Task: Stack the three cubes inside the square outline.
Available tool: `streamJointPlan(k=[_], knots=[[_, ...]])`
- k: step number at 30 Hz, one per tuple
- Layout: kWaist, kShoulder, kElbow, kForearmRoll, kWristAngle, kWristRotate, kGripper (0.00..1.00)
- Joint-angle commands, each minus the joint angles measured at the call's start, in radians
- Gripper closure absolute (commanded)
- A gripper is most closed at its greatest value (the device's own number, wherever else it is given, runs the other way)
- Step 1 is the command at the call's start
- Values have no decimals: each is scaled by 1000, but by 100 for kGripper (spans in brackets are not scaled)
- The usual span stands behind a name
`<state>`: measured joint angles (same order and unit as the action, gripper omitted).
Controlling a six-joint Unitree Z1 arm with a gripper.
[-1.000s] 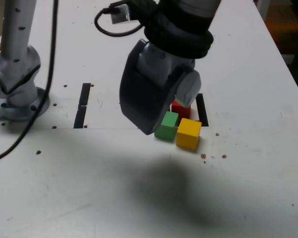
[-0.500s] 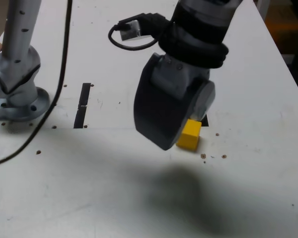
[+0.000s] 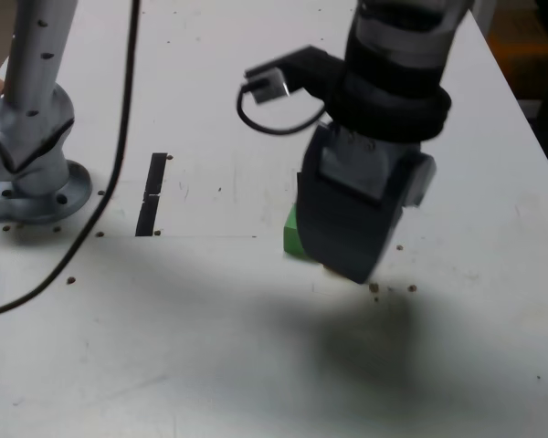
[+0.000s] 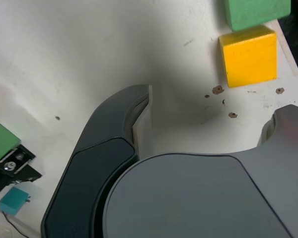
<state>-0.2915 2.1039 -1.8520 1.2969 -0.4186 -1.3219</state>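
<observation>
The gripper (image 4: 208, 124) — jaws parted, holding nothing — hangs just short of the yellow cube (image 4: 249, 56), with the green cube (image 4: 257, 13) touching its far side.

Robotics lab bench, white worktable (image 3: 493, 137), bolted arm base (image 3: 32, 178), trailing black cable (image 3: 110, 164)

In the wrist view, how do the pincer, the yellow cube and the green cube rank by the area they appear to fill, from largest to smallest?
1. The pincer: by far the largest, though it is nearest the camera.
2. The yellow cube: fully in view.
3. The green cube: cut off by the picture's edge, so only its visible part is smaller.
</observation>
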Motion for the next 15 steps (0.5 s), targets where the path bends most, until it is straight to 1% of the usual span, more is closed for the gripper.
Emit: streamJointPlan(k=[1,8,15], knots=[[8,0,5,-11,-1,1,0],[51,17,7,-16,12,0,0],[79,33,7,-4,40,1,0]])
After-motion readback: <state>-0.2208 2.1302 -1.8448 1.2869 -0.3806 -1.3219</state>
